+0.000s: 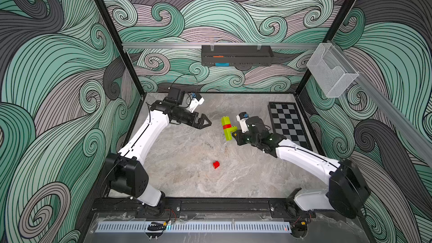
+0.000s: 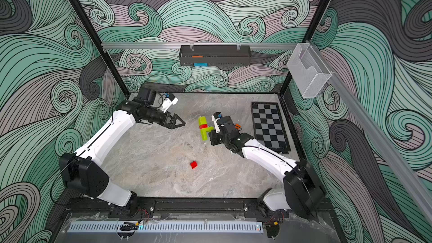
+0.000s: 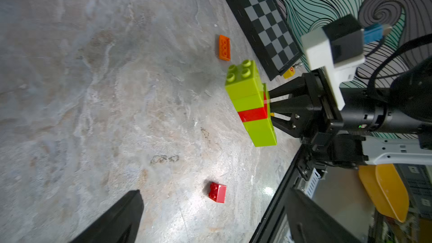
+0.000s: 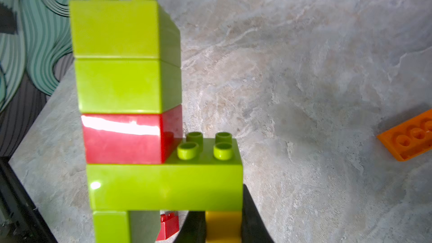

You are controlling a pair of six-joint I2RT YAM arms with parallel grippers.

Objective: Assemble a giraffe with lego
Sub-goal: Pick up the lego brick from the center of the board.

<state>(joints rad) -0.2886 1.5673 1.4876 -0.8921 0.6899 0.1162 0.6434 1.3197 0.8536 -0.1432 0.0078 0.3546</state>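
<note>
My right hand (image 4: 223, 218) grips the giraffe (image 4: 126, 85) by its yellow leg (image 4: 224, 232); my left hand (image 1: 207, 122), released, hangs well apart.

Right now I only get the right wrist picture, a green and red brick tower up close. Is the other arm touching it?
Observer: No. The left gripper is open and apart from the giraffe.
Operator: What else is out there?
Observer: A chequered board lies flat on the table, with a flat orange brick beside it.
Operator: Anything loose?
Observer: One small red brick, alone on the table, well apart from the giraffe.
</note>
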